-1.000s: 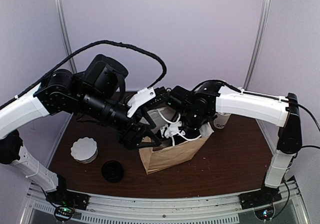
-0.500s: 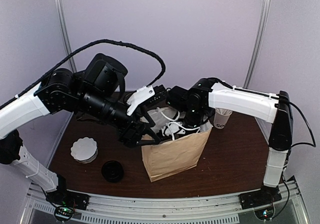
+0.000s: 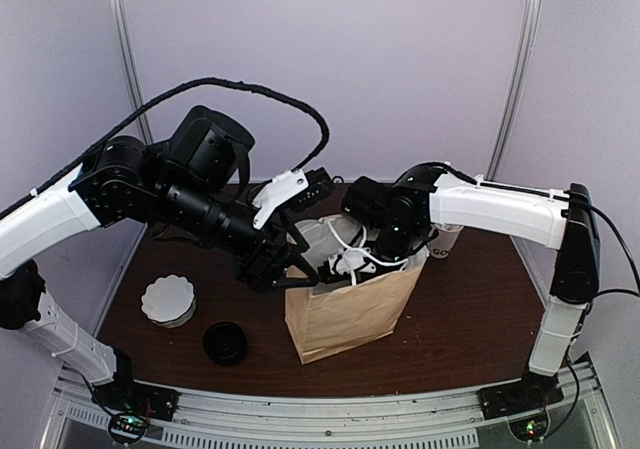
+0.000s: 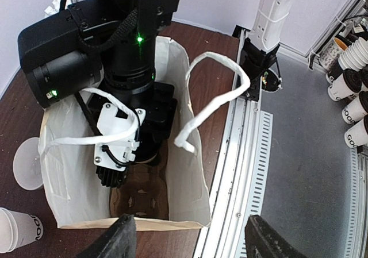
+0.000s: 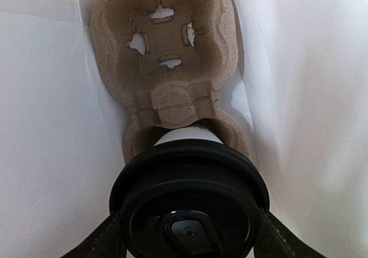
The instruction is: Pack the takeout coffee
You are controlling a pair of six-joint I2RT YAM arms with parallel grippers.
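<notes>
Jaws on the right gripper (image 5: 188,238) are held wide but filled: the takeout coffee (image 5: 190,203) is pinched between them, with a finger pressed against each side of its black lid (image 5: 190,166). That arm is reached down into the paper bag (image 3: 350,314), and the coffee is found at the bottom, seated in the nearer socket of the cardboard carrier (image 5: 167,57), while the farther socket is left free. The cup is carried upright, its long axis running straight down from the right wrist, so it lies directly between and below the fingers rather than off to either side. White bag walls are seen close on both flanks. On the other side, the jaws of the left gripper (image 4: 187,241) are spread with nothing caught between them, and they are parked just at the near rim of the bag, outside it. The right arm is therefore by far the nearer one, and the coffee is its business alone. A paper handle (image 4: 218,91) is looped loosely above the mouth, and a second loop is draped across the right wrist. Placement is judged nearly done. A release is called for next, then a straight pull up along the cup's axis, or the coffee could be tipped and the draped loop dragged.
</notes>
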